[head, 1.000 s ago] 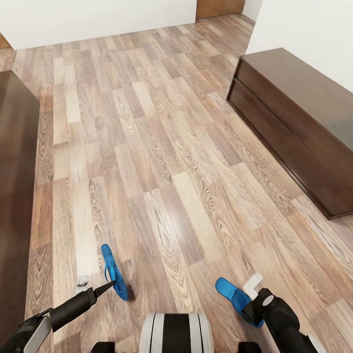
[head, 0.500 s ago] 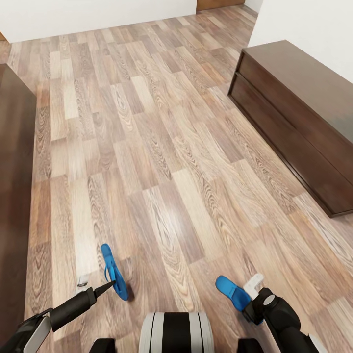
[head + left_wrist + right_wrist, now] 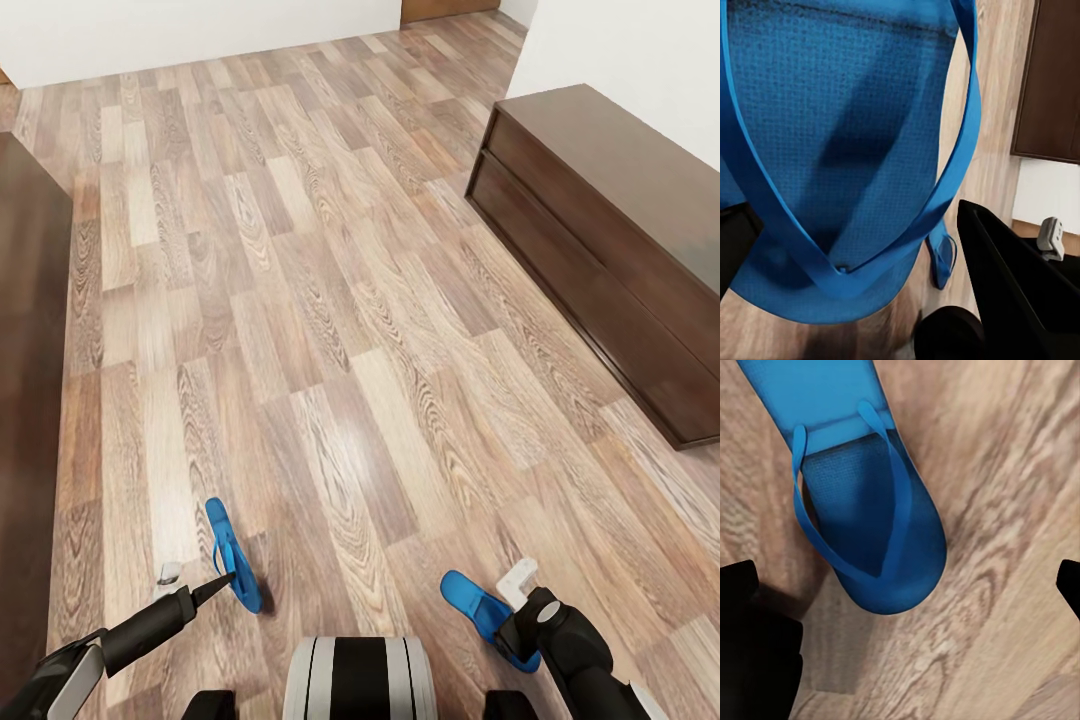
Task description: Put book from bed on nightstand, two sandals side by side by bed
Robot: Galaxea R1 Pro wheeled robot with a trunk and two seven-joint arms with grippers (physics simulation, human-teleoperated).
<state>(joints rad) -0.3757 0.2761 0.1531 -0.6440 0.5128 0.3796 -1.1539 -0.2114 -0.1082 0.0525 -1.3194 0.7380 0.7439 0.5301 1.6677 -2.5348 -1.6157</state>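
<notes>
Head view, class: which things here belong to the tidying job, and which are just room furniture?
Job:
left sandal
right sandal
left gripper
right gripper

Just there:
long dark cabinet
dark furniture at the left edge

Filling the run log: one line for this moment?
left tool: shut on edge-up sandal | right tool: at other sandal, grip unclear

Black arms [image 3: 150,625], white wrist fittings [image 3: 519,577], white-and-black striped trunk [image 3: 360,678].
</notes>
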